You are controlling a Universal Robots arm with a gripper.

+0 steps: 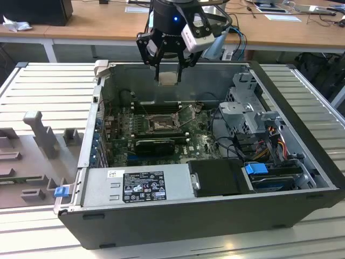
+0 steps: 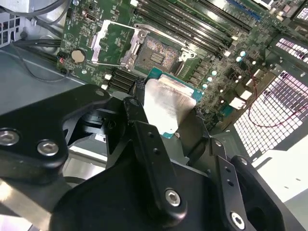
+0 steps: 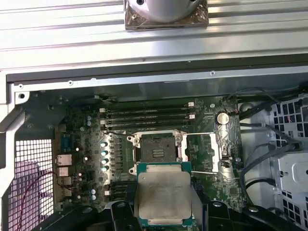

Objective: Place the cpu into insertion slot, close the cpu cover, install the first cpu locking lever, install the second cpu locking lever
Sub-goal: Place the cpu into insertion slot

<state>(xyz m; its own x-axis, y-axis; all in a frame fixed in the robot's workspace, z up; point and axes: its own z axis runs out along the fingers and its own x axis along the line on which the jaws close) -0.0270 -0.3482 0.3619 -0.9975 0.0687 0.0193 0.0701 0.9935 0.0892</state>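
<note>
Ribbed metal table (image 1: 48,86) under an open computer case (image 1: 161,216), with desks behind: that is where we are working. Our gripper (image 1: 168,76) hangs over the motherboard, its fingers (image 1: 158,69) pinching the cpu (image 1: 168,79) by two opposite edges, so the chip sits flat between the tips with its metal lid showing in both wrist views (image 3: 163,195) (image 2: 168,103).

Below the fingertips and towards the middle of the motherboard (image 1: 199,143) lies the insertion slot (image 3: 158,148), bare and uncovered. The cpu cover (image 3: 215,151) is swung open to one side of the slot, clear of the path under the fingers. The chip is well apart from the socket, so nothing is seated yet.

To do this step well, we judge that the chip's edges must be squared to the socket rim before descending, that it should go down level, not tilted, and that no force should be used. A skewed chip could harm the contacts.
</note>
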